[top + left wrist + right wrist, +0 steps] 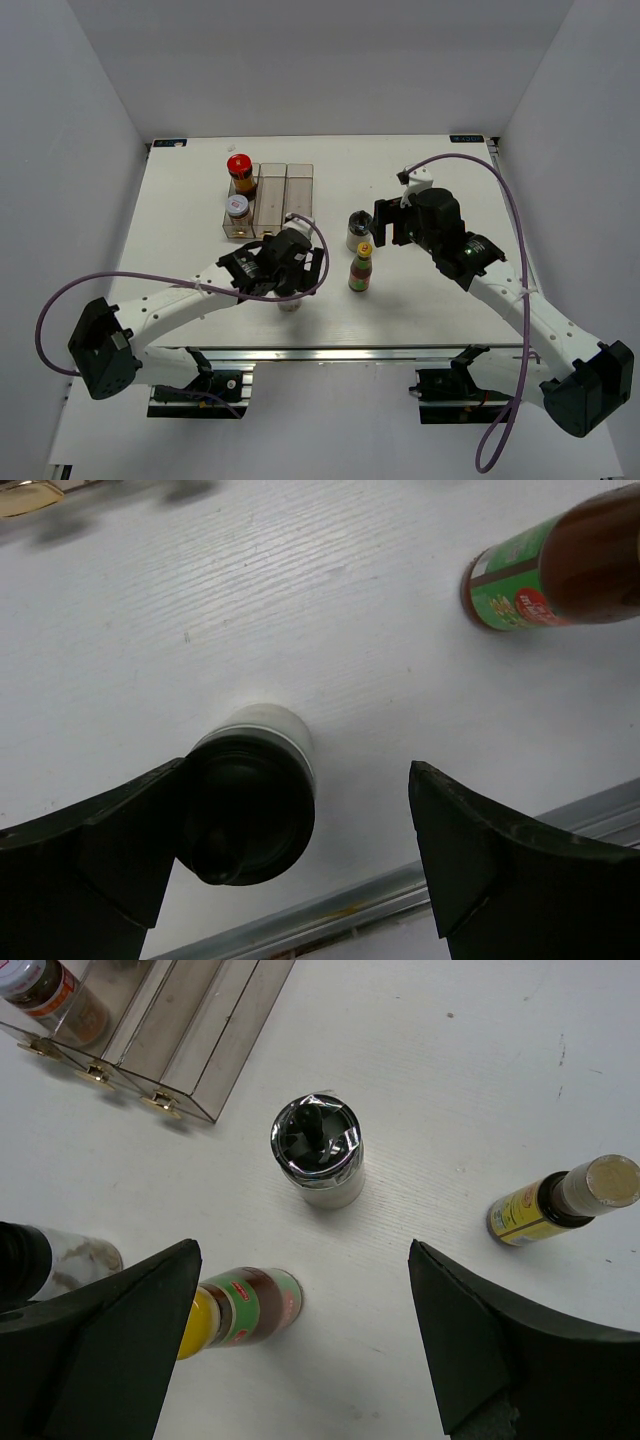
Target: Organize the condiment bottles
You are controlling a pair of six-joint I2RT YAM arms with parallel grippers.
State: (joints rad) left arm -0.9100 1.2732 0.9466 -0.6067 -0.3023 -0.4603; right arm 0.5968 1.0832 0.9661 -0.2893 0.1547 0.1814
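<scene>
Near the front edge of the white desk (180,220), my left jaws are wide open around a black-capped clear jar (250,795), which sits close against one finger. My right jaws are open and empty above a chrome-rimmed black-topped jar (318,1150). A yellow-capped green-labelled bottle (240,1310) stands beside it, with a slim tan-capped bottle (565,1205) on the opposite side. A red-capped bottle (239,172) sits in the left slot of the clear plastic rack (285,190).

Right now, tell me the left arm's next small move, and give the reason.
Probably close the left end effector on the black-capped jar. The end effector is open and well above the table, with the upright jar between its jaws. The jar looks to be against one jaw and apart from the other, so nothing is gripped yet.
</scene>
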